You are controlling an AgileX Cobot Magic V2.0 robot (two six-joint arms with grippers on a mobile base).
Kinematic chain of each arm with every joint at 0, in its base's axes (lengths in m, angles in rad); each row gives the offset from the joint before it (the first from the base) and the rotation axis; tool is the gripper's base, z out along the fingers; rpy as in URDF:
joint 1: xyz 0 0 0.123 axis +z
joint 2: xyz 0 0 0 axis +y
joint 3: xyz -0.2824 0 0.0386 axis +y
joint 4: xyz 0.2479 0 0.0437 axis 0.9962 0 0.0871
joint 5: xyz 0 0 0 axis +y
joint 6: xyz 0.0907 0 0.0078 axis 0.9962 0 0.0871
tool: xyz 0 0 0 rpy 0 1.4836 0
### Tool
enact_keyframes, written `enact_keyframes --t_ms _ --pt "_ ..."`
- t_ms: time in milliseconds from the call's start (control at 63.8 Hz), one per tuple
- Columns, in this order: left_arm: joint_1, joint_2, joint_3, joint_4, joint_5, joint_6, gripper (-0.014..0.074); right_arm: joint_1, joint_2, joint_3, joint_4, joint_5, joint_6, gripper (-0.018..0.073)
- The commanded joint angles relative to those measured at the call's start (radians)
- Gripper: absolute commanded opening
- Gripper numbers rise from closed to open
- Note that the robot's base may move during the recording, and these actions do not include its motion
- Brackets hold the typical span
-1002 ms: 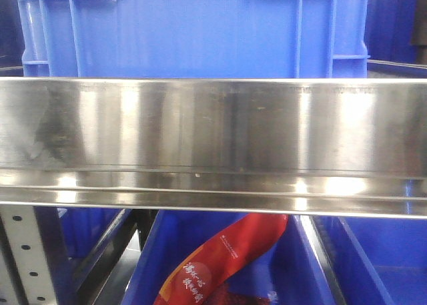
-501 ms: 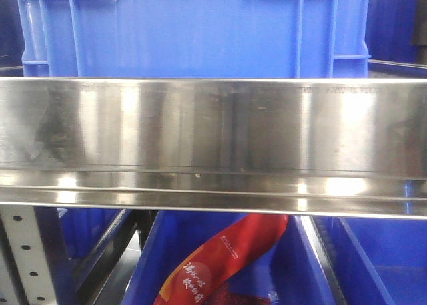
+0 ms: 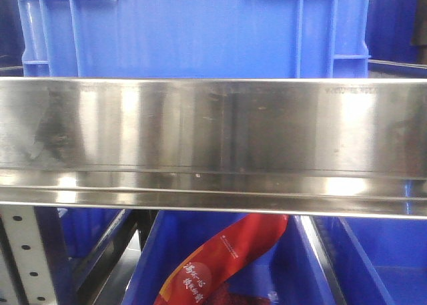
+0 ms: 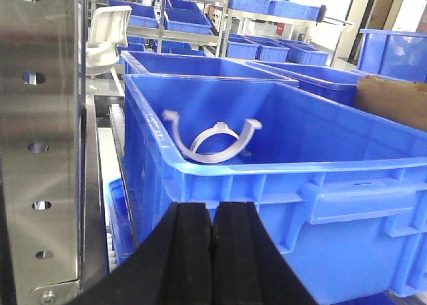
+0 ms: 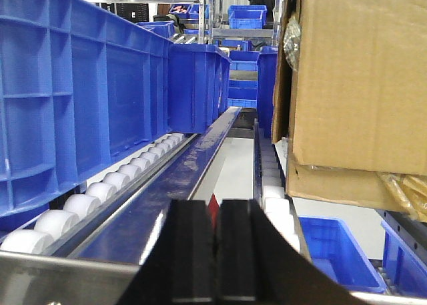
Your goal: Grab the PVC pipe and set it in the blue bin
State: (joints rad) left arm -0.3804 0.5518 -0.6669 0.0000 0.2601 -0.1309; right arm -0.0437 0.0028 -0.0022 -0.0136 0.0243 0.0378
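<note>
White plastic, curved in an arc, is the PVC pipe, and the left wrist view shows it already inside the blue bin, leaning against the near wall just behind the rim, with its two ends turned upward. It lies straight ahead of the left pincer and a little above it, on the far side of the bin wall, and its long axis runs from left to right across the view. The left pincer is clenched, its two black pads pressed together with nothing between them. The right pincer is also clenched and holds nothing; it points along a roller track between another blue crate and a cardboard box, and the pipe does not appear in that view, so the left arm is clearly the nearer one. Judging from this, the placing seems done, and the next move is probably only to draw the left arm back without touching the rim. In the front view, a steel shelf rail fills the middle, and below it a lower blue bin contains a red package. Further bins behind on the shelves look empty as far as I can see.
</note>
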Motion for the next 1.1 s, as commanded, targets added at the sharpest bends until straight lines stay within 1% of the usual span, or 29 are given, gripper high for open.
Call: enact_keyframes --t_ms 0,94,172,235,376,439,470,517,642,720,799,908,955,1002,1081 --pt "0.002 -0.005 -0.001 0.0 -0.018 -0.003 -0.0111 -0.006 -0.003 0.002 0.002 -0.024 -0.002 -0.0169" --pt "0.015 -0.01 -0.001 0.046 -0.034 -0.003 -0.0111 -0.006 -0.003 0.002 0.002 -0.024 -0.002 -0.0169" --pt "0.044 -0.018 0.003 0.096 -0.035 -0.003 -0.0111 -0.006 -0.003 0.002 0.002 -0.024 -0.002 -0.0169" --pt "0.071 -0.031 0.026 0.114 -0.04 -0.003 -0.0111 -0.006 -0.003 0.002 0.002 -0.024 -0.002 -0.0169" --pt "0.169 -0.09 0.106 0.112 -0.042 -0.003 -0.0111 -0.006 -0.003 0.002 0.002 -0.03 -0.002 -0.0169" --pt "0.225 -0.132 0.162 0.085 -0.053 -0.003 -0.0111 -0.006 -0.003 0.002 0.002 -0.03 -0.002 -0.0169" --pt "0.256 -0.158 0.198 0.062 -0.07 -0.003 -0.0111 -0.006 -0.003 0.002 0.002 -0.03 -0.002 -0.0169" --pt "0.292 -0.192 0.246 0.051 -0.1 -0.003 -0.0111 -0.006 -0.003 0.002 0.002 -0.031 -0.002 -0.0169" --pt "0.382 -0.311 0.4 0.049 -0.217 -0.001 -0.0111 -0.006 -0.003 0.002 0.002 -0.031 -0.002 -0.0169" --pt "0.419 -0.384 0.495 0.049 -0.242 -0.001 -0.0111 -0.006 -0.003 0.002 0.002 -0.031 -0.002 -0.0169" --pt "0.437 -0.456 0.564 0.044 -0.242 -0.001 -0.0111 -0.006 -0.003 0.002 0.002 -0.031 -0.002 -0.0169" --pt "0.437 -0.552 0.643 0.0 -0.242 -0.001 -0.0111 -0.006 -0.003 0.002 0.002 -0.031 -0.002 -0.0169" --pt "0.437 -0.552 0.667 0.0 -0.247 -0.001 -0.0111 -0.006 -0.003 0.002 0.002 -0.033 -0.002 -0.0169" --pt "0.437 -0.552 0.667 0.0 -0.279 -0.001 -0.0111 -0.006 -0.003 0.002 0.002 -0.033 -0.002 -0.0169" --pt "0.433 -0.552 0.667 0.0 -0.252 -0.001 -0.0111 -0.006 -0.003 0.002 0.002 -0.033 -0.002 -0.0169"
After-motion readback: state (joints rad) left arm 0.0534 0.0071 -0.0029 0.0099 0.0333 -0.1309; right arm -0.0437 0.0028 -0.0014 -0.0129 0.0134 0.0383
